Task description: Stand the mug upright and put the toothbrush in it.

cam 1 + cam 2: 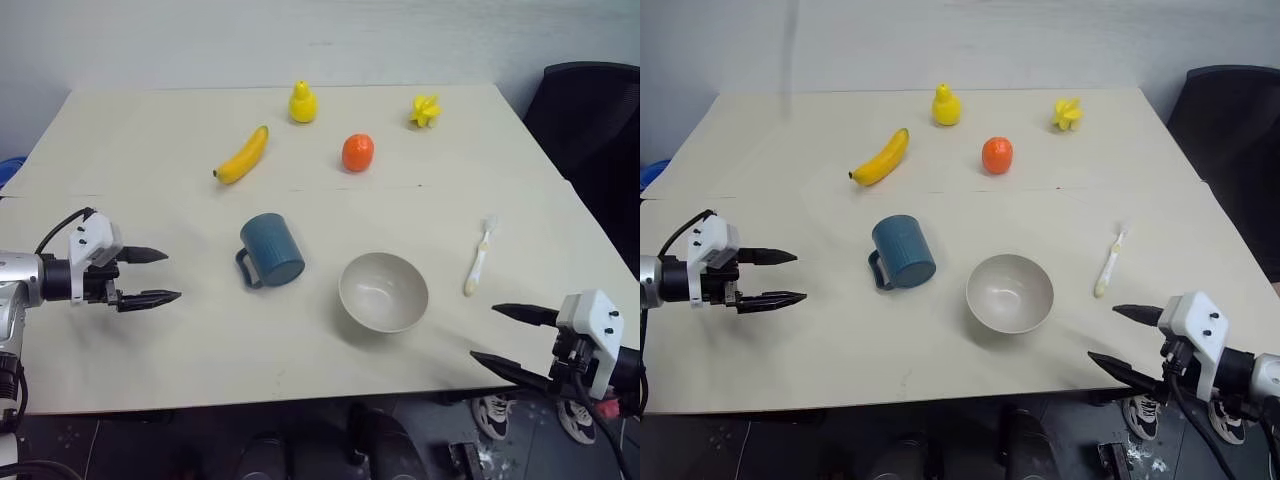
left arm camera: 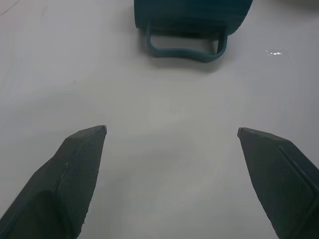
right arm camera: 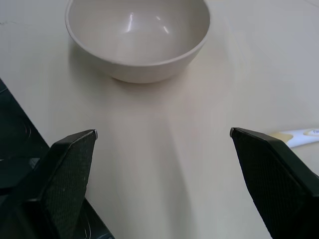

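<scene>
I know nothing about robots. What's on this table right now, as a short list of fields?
mug: lying on its side, handle toward the left gripper, untouched
toothbrush: flat on the table, to the right of the bowl, apart from it
bowl: upright, between mug and toothbrush
left gripper: jaws open, holding nothing, facing the mug
right gripper: jaws open, holding nothing, at the near table edge
far side: banana, orange fruit, yellow pear, small yellow star-shaped thing
task: not started

The mug (image 1: 271,250) is showing dark teal, the bowl (image 1: 383,291) beige, the toothbrush (image 1: 480,256) white, the banana (image 1: 243,155) yellow, the table (image 1: 150,150) cream.
</scene>
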`<action>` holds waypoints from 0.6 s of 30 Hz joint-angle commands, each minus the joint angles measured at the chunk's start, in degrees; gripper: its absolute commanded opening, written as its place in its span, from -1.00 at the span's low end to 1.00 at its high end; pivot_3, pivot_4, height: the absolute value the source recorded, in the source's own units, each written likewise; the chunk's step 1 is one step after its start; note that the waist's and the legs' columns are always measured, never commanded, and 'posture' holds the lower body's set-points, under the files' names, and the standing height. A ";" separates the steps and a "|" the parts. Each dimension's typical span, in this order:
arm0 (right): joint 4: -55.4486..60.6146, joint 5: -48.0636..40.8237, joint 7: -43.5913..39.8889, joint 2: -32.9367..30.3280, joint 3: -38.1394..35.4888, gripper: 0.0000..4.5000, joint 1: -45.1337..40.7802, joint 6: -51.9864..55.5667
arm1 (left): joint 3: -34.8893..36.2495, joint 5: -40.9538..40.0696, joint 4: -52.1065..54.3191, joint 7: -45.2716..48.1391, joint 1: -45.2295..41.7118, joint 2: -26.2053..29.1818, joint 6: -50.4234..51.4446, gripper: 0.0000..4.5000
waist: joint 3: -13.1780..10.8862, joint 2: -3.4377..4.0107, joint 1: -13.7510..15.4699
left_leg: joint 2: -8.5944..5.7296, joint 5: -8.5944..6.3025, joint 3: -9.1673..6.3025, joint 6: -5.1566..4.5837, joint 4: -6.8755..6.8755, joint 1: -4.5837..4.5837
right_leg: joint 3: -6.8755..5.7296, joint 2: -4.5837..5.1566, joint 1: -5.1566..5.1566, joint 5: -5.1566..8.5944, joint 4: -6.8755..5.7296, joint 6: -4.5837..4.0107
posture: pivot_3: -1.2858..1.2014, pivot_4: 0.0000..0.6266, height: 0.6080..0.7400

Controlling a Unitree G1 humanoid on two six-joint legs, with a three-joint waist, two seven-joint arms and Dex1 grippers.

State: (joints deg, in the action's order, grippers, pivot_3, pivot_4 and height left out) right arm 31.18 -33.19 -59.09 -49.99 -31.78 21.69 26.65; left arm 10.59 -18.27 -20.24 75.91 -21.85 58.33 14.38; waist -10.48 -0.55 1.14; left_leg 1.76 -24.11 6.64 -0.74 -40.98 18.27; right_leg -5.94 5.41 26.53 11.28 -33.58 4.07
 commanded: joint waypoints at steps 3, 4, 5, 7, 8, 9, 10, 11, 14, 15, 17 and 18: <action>1.33 -1.59 0.00 0.62 -1.71 0.98 1.15 0.66 | 0.20 -1.32 0.61 1.84 -0.76 0.87 1.81 1.00 | 0.00 0.00 0.04 | 0.00 0.00 0.00 0.00 0.00 0.00 | 0.00 0.00 0.00 0.00 0.00 0.00 | 0.03 -0.52 1.00; 1.41 -1.24 0.14 0.68 -1.87 0.98 1.37 0.43 | 0.07 -1.27 0.88 2.07 -0.67 0.86 1.91 1.00 | 0.00 0.00 0.04 | 0.00 0.00 0.00 0.00 0.00 0.00 | 0.00 0.00 0.00 0.00 0.00 0.00 | 0.03 -0.52 1.00; 1.41 -0.61 0.51 0.82 -1.98 0.98 1.42 -0.11 | -0.03 -1.13 1.01 2.08 -0.75 0.68 1.96 1.00 | 0.00 0.00 0.04 | 0.00 0.00 0.00 0.00 0.00 0.00 | 0.00 0.00 0.00 0.00 0.01 0.00 | 0.03 -0.52 1.00; 1.55 0.46 1.09 0.85 -2.18 0.98 1.49 -0.87 | -0.16 -0.31 0.97 0.79 -1.44 -0.07 1.02 1.00 | 0.00 0.00 0.04 | 0.00 0.00 0.00 0.00 0.00 0.01 | 0.00 0.00 0.00 0.00 0.01 0.00 | 0.03 -0.52 1.00; 2.17 1.25 1.12 0.49 -2.17 0.98 1.52 -1.50 | -0.28 -0.40 1.23 0.34 -2.26 -0.46 1.32 1.00 | 0.00 0.00 0.04 | 0.00 0.00 0.00 0.00 -0.01 0.00 | 0.00 0.00 0.00 0.00 0.00 0.00 | 0.03 -0.52 1.00; 3.27 1.55 1.07 -0.17 -1.99 0.98 1.30 -1.65 | -0.31 -1.25 2.20 0.89 -2.86 -0.52 2.31 1.00 | 0.00 0.00 0.05 | -0.01 0.00 0.00 0.00 -0.02 0.00 | 0.01 0.01 0.00 0.00 0.00 0.00 | 0.03 -0.52 1.00; 4.00 1.73 0.99 -0.62 -1.88 0.98 1.14 -1.77 | -0.32 -1.90 2.97 1.40 -3.25 -0.53 3.15 1.00 | 0.00 0.00 0.06 | -0.01 0.00 0.00 0.00 -0.03 0.00 | 0.01 0.01 -0.01 0.00 -0.02 0.00 | 0.03 -0.52 1.00; 4.65 1.45 0.95 -0.97 -1.83 0.98 0.72 -1.55 | -0.26 -2.64 3.98 2.17 -3.45 -0.44 4.18 1.00 | 0.00 0.00 0.07 | -0.01 0.00 0.00 0.00 -0.04 0.00 | 0.02 0.00 -0.01 0.00 -0.04 0.00 | 0.03 -0.52 1.00; 9.81 -0.33 2.02 -5.02 1.87 0.98 -6.25 0.73 | 0.61 -9.89 12.54 3.50 -7.65 -0.31 13.90 1.00 | -0.02 -0.04 -0.10 | -0.01 0.01 0.00 0.02 -0.10 0.01 | 0.04 0.01 -0.01 -0.01 -0.09 0.01 | 0.03 -0.52 1.00; 11.25 -0.66 2.02 -6.34 3.93 0.98 -8.89 1.15 | 0.70 -12.80 15.73 4.48 -8.82 0.00 17.21 1.00 | -0.05 -0.10 -0.19 | 0.00 0.01 0.04 0.02 -0.20 0.01 | 0.10 0.01 0.00 -0.03 -0.15 0.05 | 0.03 -0.52 1.00; 12.72 -0.37 1.72 -8.41 8.37 0.98 -13.20 1.46 | 0.27 -17.25 21.25 6.69 -10.29 1.14 22.13 1.00 | -0.03 -0.14 -0.25 | 0.00 0.01 0.03 0.02 -0.24 0.00 | 0.14 0.01 -0.03 -0.05 -0.17 0.07 | 0.03 -0.52 1.00; 12.86 0.83 1.47 -9.42 11.41 0.98 -15.48 1.06 | -0.44 -18.73 23.85 8.06 -10.97 1.84 23.62 1.00 | -0.03 -0.14 -0.31 | 0.00 0.02 0.03 0.04 -0.19 -0.02 | 0.15 0.00 -0.04 -0.03 -0.16 0.05 | 0.03 -0.52 1.00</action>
State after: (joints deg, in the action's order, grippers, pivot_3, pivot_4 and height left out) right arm 42.86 -32.95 -57.31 -58.25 -23.46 7.40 27.72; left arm 10.16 -33.38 -0.49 81.75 -32.07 58.56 34.82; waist -10.51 -0.69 0.83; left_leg 1.76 -24.10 6.67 -0.64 -41.10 18.23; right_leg -5.79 5.39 26.49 11.28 -33.75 4.08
